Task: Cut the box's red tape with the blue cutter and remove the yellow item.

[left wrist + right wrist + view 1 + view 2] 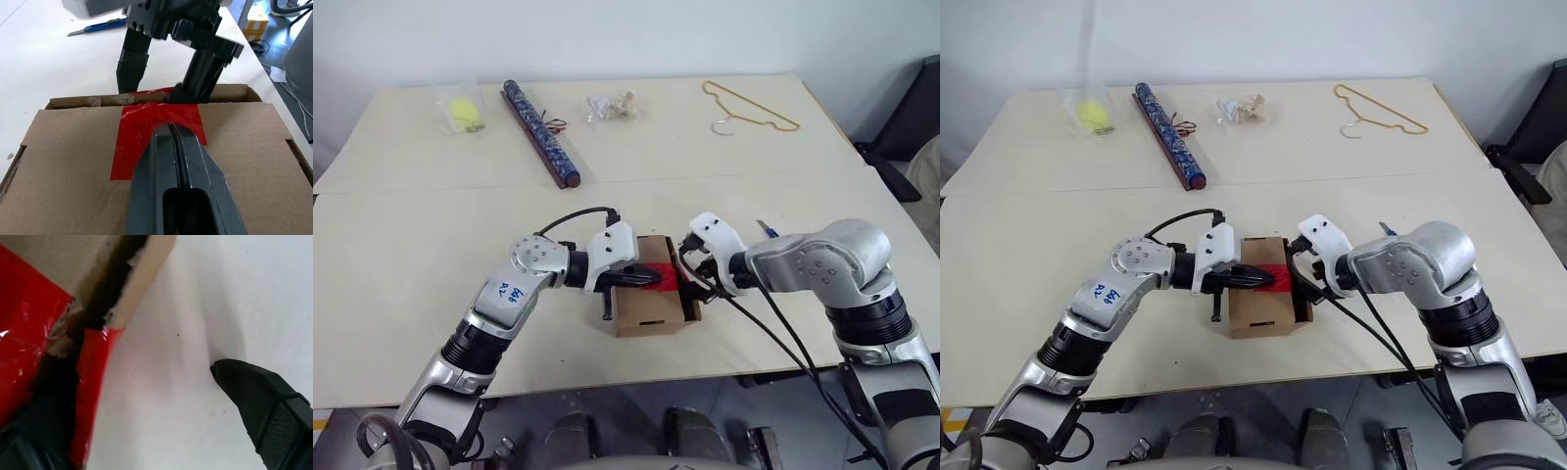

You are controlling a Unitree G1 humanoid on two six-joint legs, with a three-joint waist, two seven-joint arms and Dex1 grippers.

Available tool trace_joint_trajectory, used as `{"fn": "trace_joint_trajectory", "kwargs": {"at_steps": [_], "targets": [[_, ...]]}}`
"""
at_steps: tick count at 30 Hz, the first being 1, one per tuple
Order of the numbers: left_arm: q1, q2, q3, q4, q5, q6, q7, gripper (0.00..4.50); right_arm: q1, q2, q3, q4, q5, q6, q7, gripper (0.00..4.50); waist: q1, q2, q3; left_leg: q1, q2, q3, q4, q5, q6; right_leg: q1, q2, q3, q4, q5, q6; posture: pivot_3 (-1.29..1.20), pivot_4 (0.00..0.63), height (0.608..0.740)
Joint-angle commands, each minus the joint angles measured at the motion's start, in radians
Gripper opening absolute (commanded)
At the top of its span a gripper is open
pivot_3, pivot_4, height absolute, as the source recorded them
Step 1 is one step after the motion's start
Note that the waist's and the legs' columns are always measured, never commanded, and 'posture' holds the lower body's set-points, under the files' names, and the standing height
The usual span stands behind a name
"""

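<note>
1. Box point(646, 299) sits mid-table; red tape point(156, 132) across its top.
2. Left gripper point(173, 142), fingers pressed together, rests on the tape.
3. Right gripper point(166, 73), spread wide, straddles the box's right edge.
4. Cutter point(98, 27) lies beyond the box.

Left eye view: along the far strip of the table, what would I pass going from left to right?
Yellow-green ball in a clear bag → long dark patterned tube → small clear bag of pale bits → thin yellow wire hanger.
</note>
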Motion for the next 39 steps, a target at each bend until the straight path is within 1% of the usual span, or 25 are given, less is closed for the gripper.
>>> {"fn": "trace_joint_trajectory", "kwargs": {"at_steps": [1,5,9,11,13,16,20,24,27,31,35,37,39], "targets": [[0.028,0.013,-0.018,-0.001,0.027,0.013,0.006,0.0,0.024,-0.035,0.033,0.008,-0.092,-0.004,-0.002,4.47,0.0,-0.001,-0.001,0.0,0.0,0.0,0.0,0.0,0.0,0.0,0.0,0.0,0.0,0.0,0.0,0.0,0.15,0.74],[0.035,0.02,-0.016,-0.008,0.024,0.019,0.007,0.0,0.038,-0.062,0.019,0.005,-0.128,-0.016,0.026,4.47,0.002,-0.001,-0.001,0.0,0.0,0.0,0.001,0.0,0.001,0.001,0.0,0.0,0.0,0.001,-0.001,0.0,0.15,0.74],[0.043,0.028,-0.016,-0.013,0.022,0.023,0.005,0.0,0.051,-0.139,0.011,0.003,-0.151,-0.037,0.072,4.47,0.013,-0.001,-0.001,0.0,-0.001,0.0,0.002,-0.001,0.002,0.001,-0.001,0.0,-0.001,0.001,-0.001,0.0,0.15,0.74],[0.043,0.029,-0.017,-0.014,0.023,0.026,0.006,0.0,0.056,-0.149,0.006,0.003,-0.154,-0.04,0.087,4.47,0.02,-0.001,-0.001,0.0,-0.001,0.0,0.002,-0.001,0.003,0.001,-0.002,0.0,-0.001,0.001,0.0,0.0,0.15,0.74],[0.043,0.029,-0.018,-0.016,0.023,0.029,0.006,0.0,0.066,-0.124,-0.046,0.017,-0.133,-0.008,0.105,4.47,0.026,-0.001,-0.001,0.0,-0.001,0.0,0.002,-0.002,0.003,0.001,-0.002,0.0,-0.002,0.001,0.0,0.0,0.15,0.74],[0.044,0.031,-0.017,-0.017,0.021,0.042,0.006,0.0,0.078,-0.156,-0.037,0.014,-0.139,-0.015,0.134,4.47,0.029,-0.001,-0.001,-0.001,-0.001,0.0,0.002,-0.002,0.003,0.001,-0.002,0.0,-0.002,0.001,0.0,0.0,0.15,0.74],[0.047,0.029,-0.026,-0.005,0.028,0.044,0.007,0.0,0.094,-0.09,-0.132,0.046,-0.092,0.023,0.158,4.47,0.029,-0.001,-0.001,-0.001,-0.001,0.0,0.002,-0.002,0.004,0.002,-0.002,-0.001,-0.003,0.001,0.0,0.0,0.15,0.74],[0.039,0.012,-0.046,0.013,0.05,0.055,0.033,0.0,0.105,-0.054,-0.166,0.063,-0.08,0.023,0.139,4.47,0.027,0.0,-0.001,0.0,-0.001,0.0,0.002,-0.002,0.004,0.002,-0.002,-0.001,-0.004,0.001,0.0,0.0,0.15,0.74],[0.035,0.01,-0.065,0.019,0.072,0.06,0.05,0.0,0.114,-0.044,-0.187,0.085,-0.067,0.023,0.129,4.47,0.028,-0.001,-0.002,0.0,-0.001,0.0,0.002,-0.002,0.004,0.003,-0.002,-0.001,-0.004,0.001,0.0,0.0,0.15,0.74],[0.035,0.012,-0.125,0.037,0.125,0.121,0.086,0.0,0.131,-0.072,-0.204,0.136,-0.099,0.023,0.12,4.47,0.03,-0.002,-0.011,0.0,-0.001,0.0,0.002,-0.002,0.004,0.005,-0.002,-0.001,-0.006,0.003,0.001,0.0,0.15,0.74],[0.034,0.01,-0.144,0.039,0.127,0.171,0.099,0.0,0.134,-0.078,-0.219,0.161,-0.117,0.023,0.108,4.47,0.03,-0.001,-0.022,0.002,-0.001,-0.001,0.002,-0.003,0.006,0.01,-0.002,-0.002,-0.01,0.003,0.0,0.0,0.15,0.74],[0.035,0.005,-0.155,0.045,0.132,0.19,0.112,0.0,0.139,-0.072,-0.236,0.182,-0.124,0.023,0.1,4.47,0.031,0.0,-0.025,0.003,-0.002,-0.003,0.002,-0.004,0.007,0.013,-0.002,-0.003,-0.016,0.003,0.0,0.0,0.15,0.74],[0.036,-0.007,-0.157,0.052,0.132,0.208,0.133,0.0,0.144,-0.057,-0.265,0.204,-0.138,0.023,0.081,4.47,0.033,0.001,-0.028,0.004,-0.002,-0.004,0.003,-0.004,0.008,0.015,-0.003,-0.004,-0.018,0.004,-0.001,0.0,0.15,0.74]]}}
